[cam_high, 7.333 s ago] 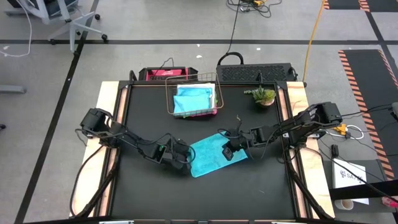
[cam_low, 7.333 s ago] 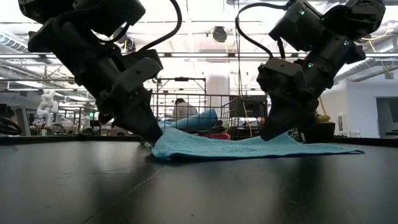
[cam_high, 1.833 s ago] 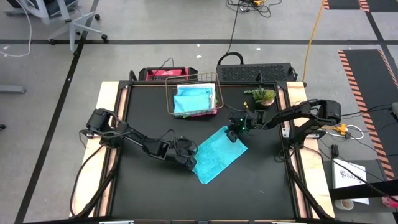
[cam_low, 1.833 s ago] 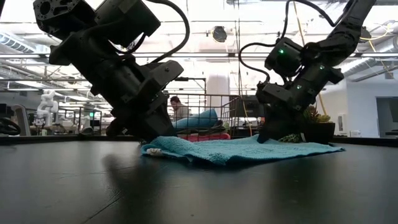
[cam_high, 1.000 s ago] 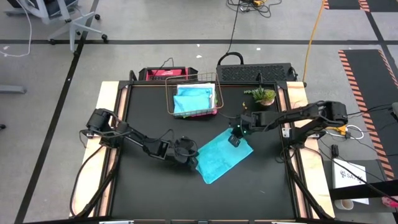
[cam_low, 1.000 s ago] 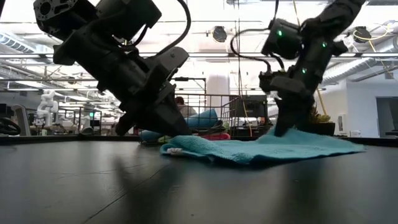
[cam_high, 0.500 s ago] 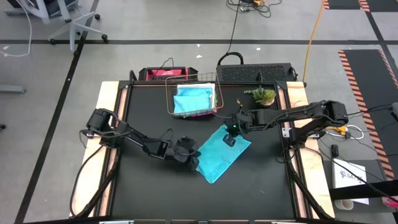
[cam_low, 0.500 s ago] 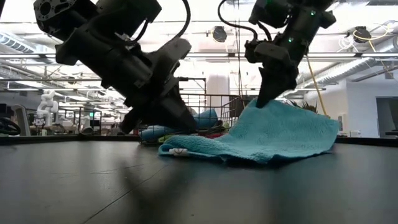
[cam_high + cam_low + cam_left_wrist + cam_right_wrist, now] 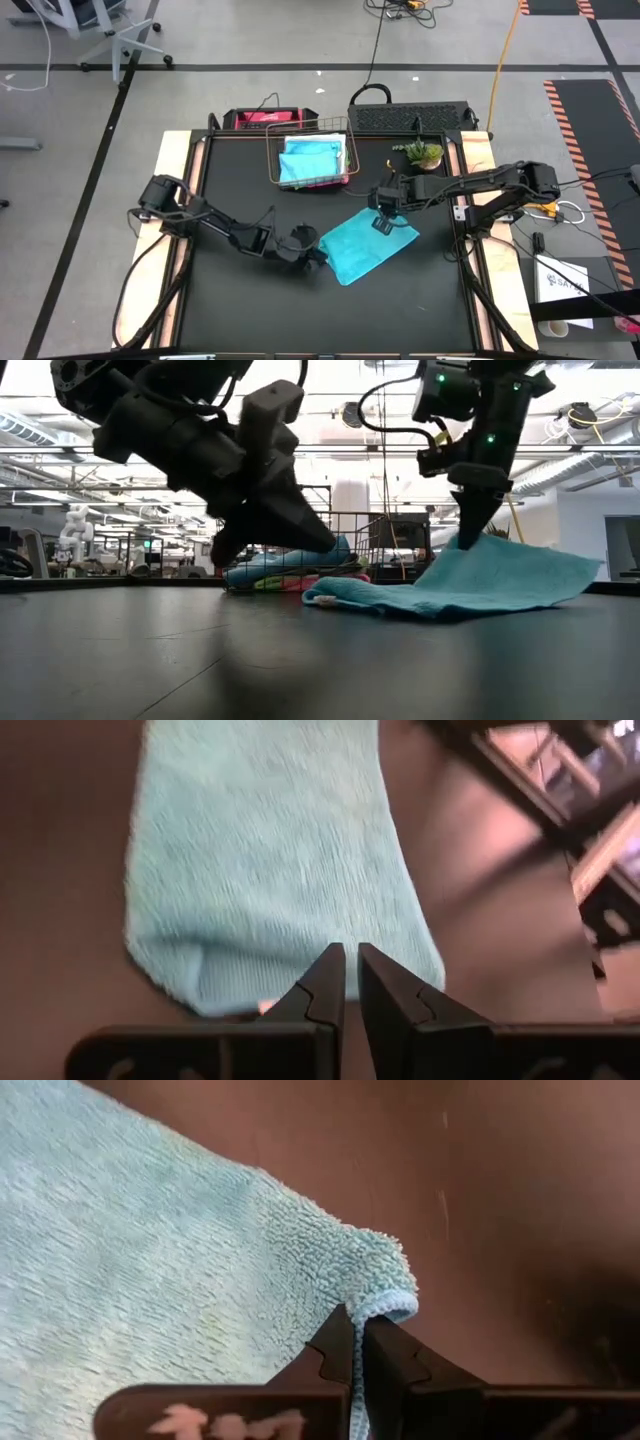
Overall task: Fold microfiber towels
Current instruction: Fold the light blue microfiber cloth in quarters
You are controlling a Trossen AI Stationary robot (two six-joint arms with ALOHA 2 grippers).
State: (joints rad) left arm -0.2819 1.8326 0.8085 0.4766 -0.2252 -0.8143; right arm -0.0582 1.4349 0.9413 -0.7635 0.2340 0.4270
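1. Worked over a dark counter [image 9: 230, 200], with friction enough, probably, to bunch any hem dragged flat across it instead of carried clear.
2. Placed the wire basket [image 9: 270, 165] at the counter's far edge, loaded with folded towels [image 9: 310, 160], turquoise on top. Risked clipping its rim with a high, wide sweep of the right arm.
3. Found the turquoise towel [image 9: 360, 250] near the counter's middle, in front of the basket, mostly lying flat, with its right side lifted into a slope. Risked a crooked fold, edges mismatched, from carrying one corner alone across a cloth not held down anywhere else.
4. Had the right gripper [image 9: 381, 222] above that raised side, fingers [image 9: 335, 1342] clamped tight on one corner of the towel. Gripped a good fold of the corner, judging by the right wrist view; could have lost it to the cloth's own weight or to a quick pull.
5. Showed the left gripper [image 9: 318, 258] raised off the counter at the towel's left end, fingers all but together and nothing visibly between them. Pinned nothing, so could have let the whole towel slide toward the right arm. Could also have snagged the loose hem on dropping back down.
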